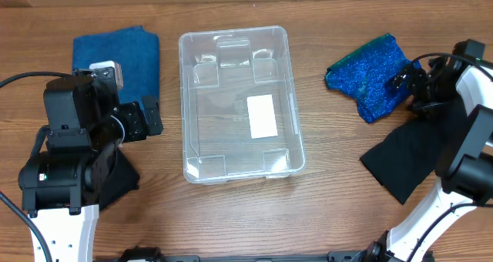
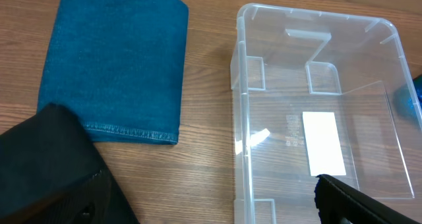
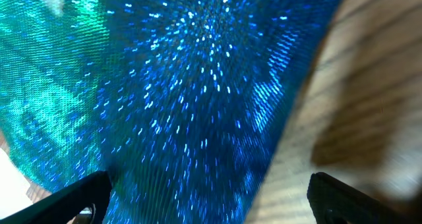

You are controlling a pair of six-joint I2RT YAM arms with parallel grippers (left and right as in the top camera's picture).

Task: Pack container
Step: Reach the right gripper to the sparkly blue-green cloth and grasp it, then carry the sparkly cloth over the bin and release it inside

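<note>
Right gripper (image 3: pixel 211 194), fingers spread wide, empty, over sparkly blue cloth (image 1: pixel 370 77) right of container (image 1: pixel 223 131); left gripper (image 1: pixel 148 117), likewise spread and empty, left of container.

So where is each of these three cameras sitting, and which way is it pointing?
Overhead: fixed above the table, looking straight down at the clear bin; both arms show, left tool and right tool.
Left wrist: on the left arm, looking across at the denim cloth and the bin; two dark fingers show, bottom left and bottom right.
Right wrist: on the right arm, close above the sparkly blue cloth; fingers in both lower corners.
Shared: overhead and left wrist both show bin and denim cloth.
</note>
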